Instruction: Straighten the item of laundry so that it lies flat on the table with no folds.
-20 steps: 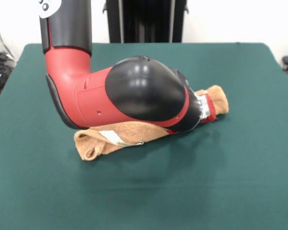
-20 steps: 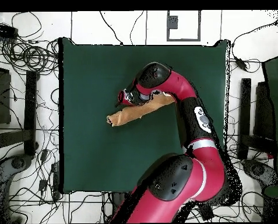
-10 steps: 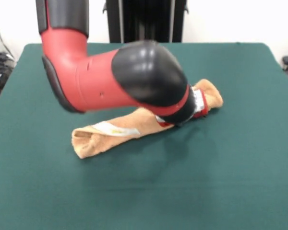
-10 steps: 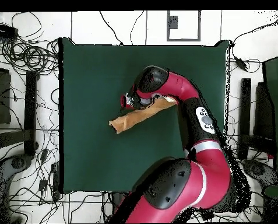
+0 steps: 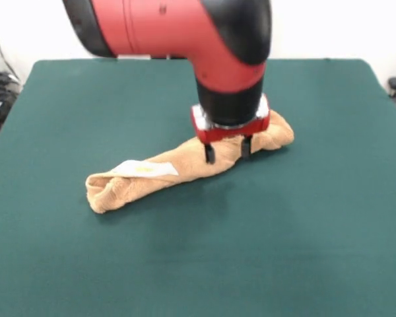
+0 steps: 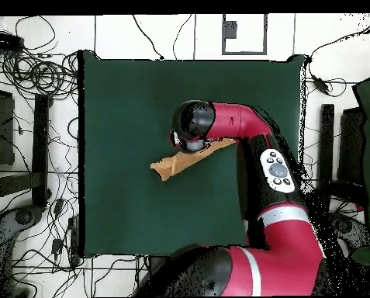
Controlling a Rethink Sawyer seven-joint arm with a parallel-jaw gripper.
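**Front view: end effector parted above a rolled towel**

Front view showed the red and black arm's end effector [image 5: 227, 151] pointing straight down, its two short dark fingers [image 5: 210, 154] spread apart and gripping nothing. Their tips stood at the upper surface of the small light orange-tan terry-cloth towel [image 5: 152, 178]; whether they touched the cloth could not be told.

The towel lay bunched into a long, loose roll on the dark green felt-like worktop [image 5: 303, 238]. One rounded end of the roll sat directly behind and just to the picture's right of the end effector. The rest stretched away from the end effector toward the picture's lower left, ending in an open, folded mouth. A small white label [image 5: 144, 170] lay on top of the roll, between the end effector and that far end.

In the overhead view the black wrist covered the end effector [image 6: 190, 145], and the towel [image 6: 172, 164] ran out from beneath it as a narrow tan strip, near the middle of the worktop [image 6: 118, 209].
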